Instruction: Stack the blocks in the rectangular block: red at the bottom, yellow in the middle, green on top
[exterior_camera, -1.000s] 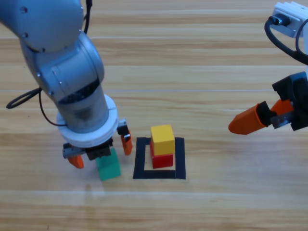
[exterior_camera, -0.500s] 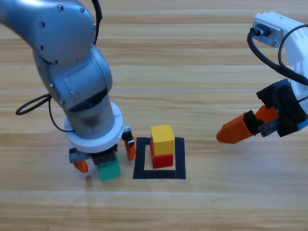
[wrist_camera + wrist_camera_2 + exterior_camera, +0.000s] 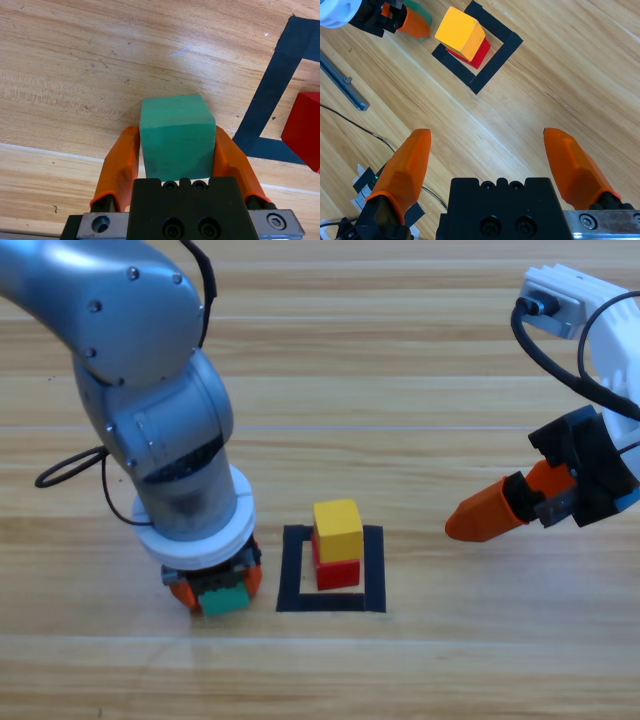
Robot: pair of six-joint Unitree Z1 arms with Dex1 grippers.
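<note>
Left gripper: nearest item, down on the table just left of the black tape square, both orange jaws pressed against the sides of the green cube. Red cube: inside the tape square, on bare wood. Yellow cube: stacked on the red one. Right gripper: well right of the square, raised, jaws spread wide, holding nothing.

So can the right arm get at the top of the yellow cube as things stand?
Probably yes: the right gripper waits open beside the stack, the yellow cube has nothing on top, and the left gripper is off at the green cube.
</note>
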